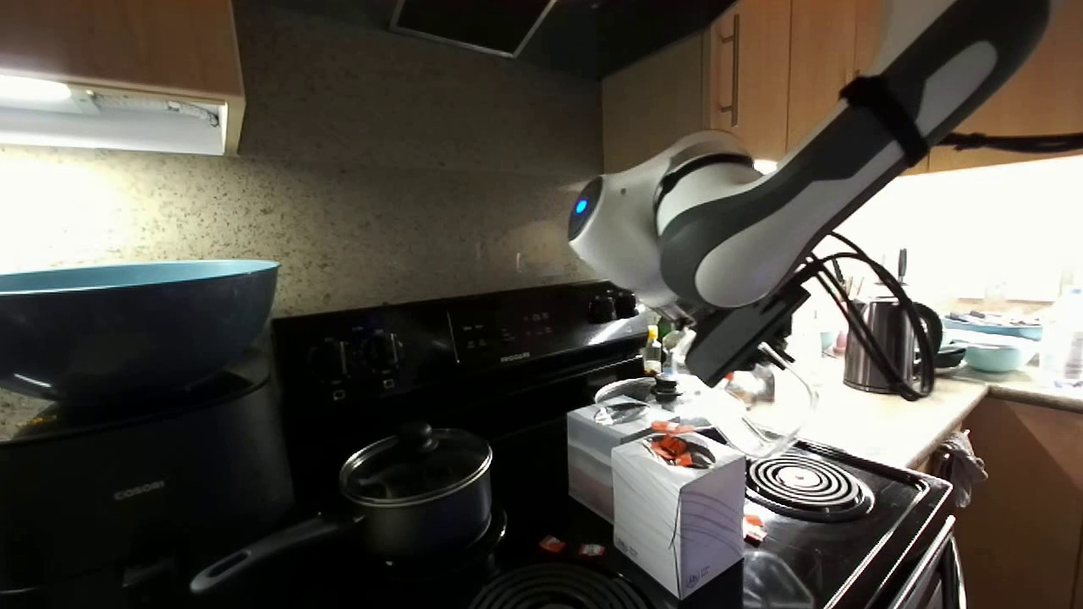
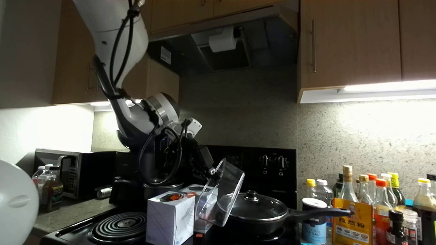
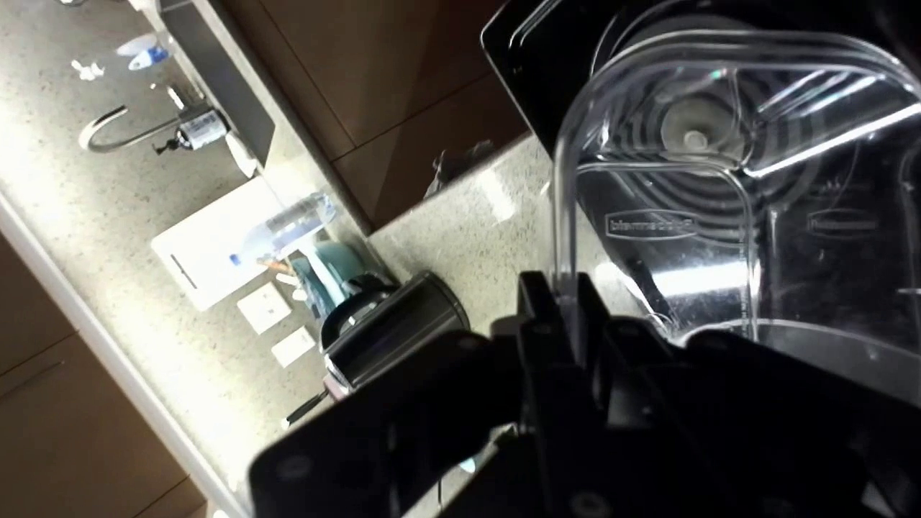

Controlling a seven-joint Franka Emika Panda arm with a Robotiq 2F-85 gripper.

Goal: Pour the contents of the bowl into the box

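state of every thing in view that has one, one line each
front box, upright, open at top
back box, upright
pieces, some in front box's opening, others loose on the stove
bowl, steeply tipped, no pieces seen inside
pincer, shut on bowl's rim
pot, covered
pan, covered
kettle, upright
cabinet lights, on

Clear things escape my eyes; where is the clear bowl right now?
In an exterior view, the clear bowl hangs tilted from the hand, just right of the front white box and partly in front of the lidded pan.
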